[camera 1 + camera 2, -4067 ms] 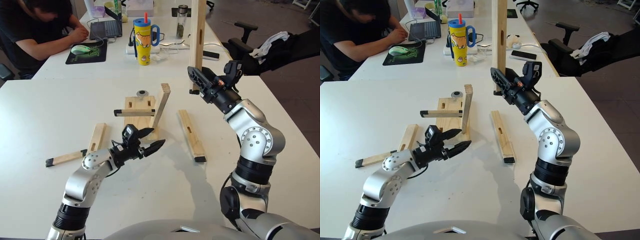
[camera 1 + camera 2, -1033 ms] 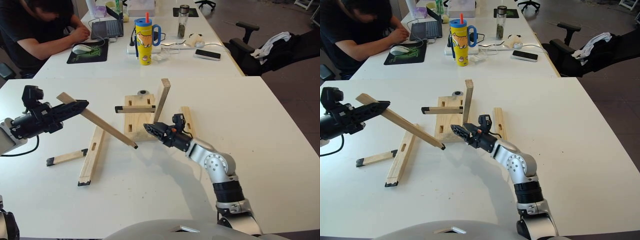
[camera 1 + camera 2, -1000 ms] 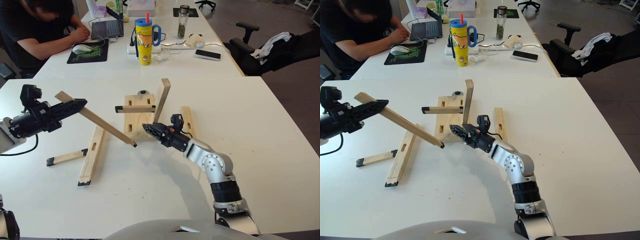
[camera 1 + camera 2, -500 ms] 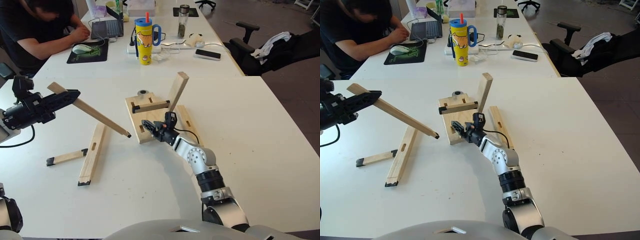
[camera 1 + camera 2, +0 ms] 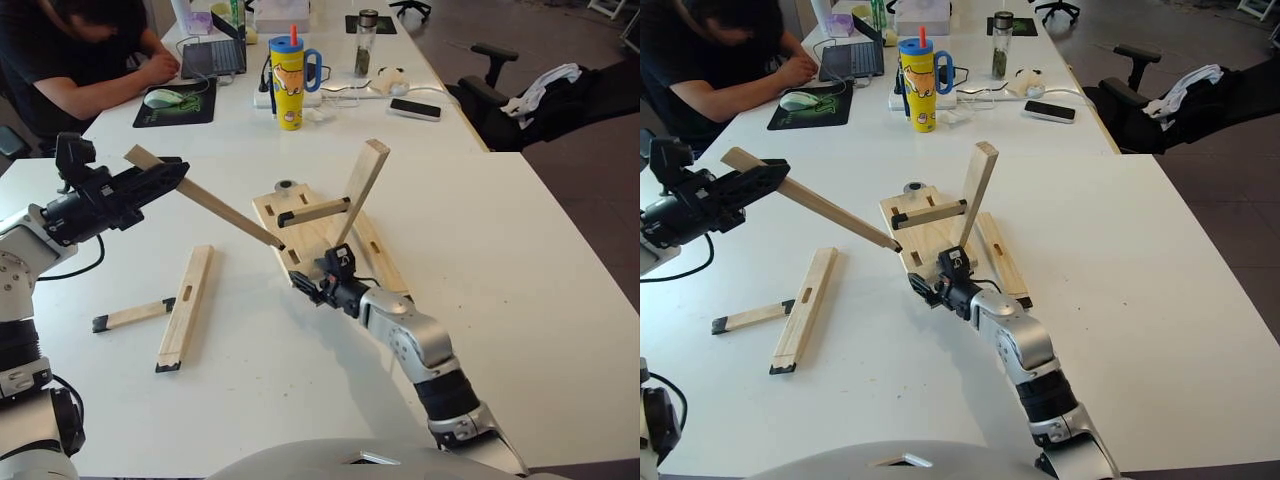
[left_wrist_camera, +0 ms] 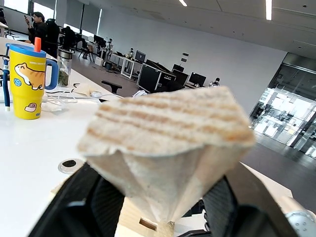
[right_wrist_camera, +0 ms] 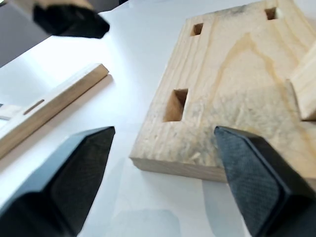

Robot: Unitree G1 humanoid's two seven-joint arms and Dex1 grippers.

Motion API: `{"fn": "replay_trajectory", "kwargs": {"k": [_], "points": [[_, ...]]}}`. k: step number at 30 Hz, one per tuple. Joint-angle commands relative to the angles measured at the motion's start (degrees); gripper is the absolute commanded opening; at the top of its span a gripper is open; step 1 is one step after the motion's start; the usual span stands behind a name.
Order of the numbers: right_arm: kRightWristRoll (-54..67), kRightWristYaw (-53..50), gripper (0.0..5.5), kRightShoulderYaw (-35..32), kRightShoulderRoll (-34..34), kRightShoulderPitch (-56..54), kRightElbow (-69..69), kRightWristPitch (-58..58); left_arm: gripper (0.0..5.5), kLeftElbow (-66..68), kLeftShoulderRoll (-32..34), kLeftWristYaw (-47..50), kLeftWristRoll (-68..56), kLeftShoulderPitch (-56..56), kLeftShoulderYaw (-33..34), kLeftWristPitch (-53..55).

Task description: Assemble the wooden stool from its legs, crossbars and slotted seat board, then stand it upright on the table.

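The seat board lies flat near the middle of the white table, turned so one corner points toward the robot. A leg rises from the board's right half, leaning away to the right, and a short crossbar runs level from that leg back over the board. A second leg lies flat along the board's right edge, just beside it. The right gripper sits low at the board's near corner. Its two fingers are spread wide, one on each side of the corner and apart from the wood, with a slot of the board between them. The left gripper is raised well to the left of the board, its fingers closed around the upper end of a long stick. That stick slants down to the right, and its black-capped tip hangs at the board's left edge; whether it touches the board cannot be told. Left of the board, with a strip of white tabletop between, a slotted leg lies flat, and a short bar meets its side. On the board's right the tabletop runs wide to the table's right edge, and a broad stretch lies between the board's near corner and the front edge. A round grommet sits just behind the board's far corner, near the table's back edge.
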Motion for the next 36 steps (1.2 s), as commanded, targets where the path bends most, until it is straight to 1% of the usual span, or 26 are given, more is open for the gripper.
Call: {"fn": "replay_trajectory", "kwargs": {"k": [1,5,6,8,11,14,19,28,30,32,36], "points": [[-0.5,-0.3,3.03,-3.5,-0.6,2.7,-1.4,-3.2,2.01,-2.9,-1.1,1.3,2.7,1.4,-0.5,-3.2],[-2.5,-0.5,2.43,-3.8,-0.3,3.0,-0.1,-6.2,2.01,-3.4,-1.5,0.1,4.5,1.9,-2.3,-5.0],[-2.6,-0.5,2.32,-3.9,0.0,2.8,0.6,-6.5,2.01,-3.4,-1.6,-0.4,5.3,1.8,-3.3,-5.8],[-3.5,-0.8,1.92,-3.7,0.8,2.3,2.4,-7.8,2.01,-2.6,-2.4,-1.2,6.8,0.9,-5.5,-7.1],[-4.9,-1.3,1.91,-3.5,1.8,1.4,4.5,-9.6,2.01,-1.7,-3.5,-2.2,9.2,-0.3,-8.6,-9.0],[-5.9,-2.2,1.91,-4.1,2.9,0.4,6.7,-10.8,2.01,-2.0,-4.0,-2.7,10.2,-0.9,-10.2,-9.6],[-6.7,-2.9,1.91,-4.6,4.6,-1.0,9.8,-11.8,2.01,-0.9,-3.8,-3.8,15.0,-1.7,-13.9,-12.5],[-8.0,-2.3,1.91,-4.5,5.5,-1.7,14.5,-9.7,2.01,0.5,-2.4,-6.7,19.6,-4.8,-18.0,-14.2],[-8.7,-2.1,1.91,-3.8,5.3,-1.5,14.5,-8.4,2.01,-0.4,-1.0,-6.9,23.0,-5.5,-19.9,-16.1],[-9.1,-1.9,1.91,-3.2,5.1,-1.2,14.7,-7.3,2.01,-2.2,-0.1,-7.1,24.5,-6.2,-21.4,-15.7],[-10.0,-1.3,1.91,-2.2,4.9,-0.9,15.0,-6.4,2.01,-6.4,0.5,-7.4,26.2,-3.7,-24.7,-14.6]]}}
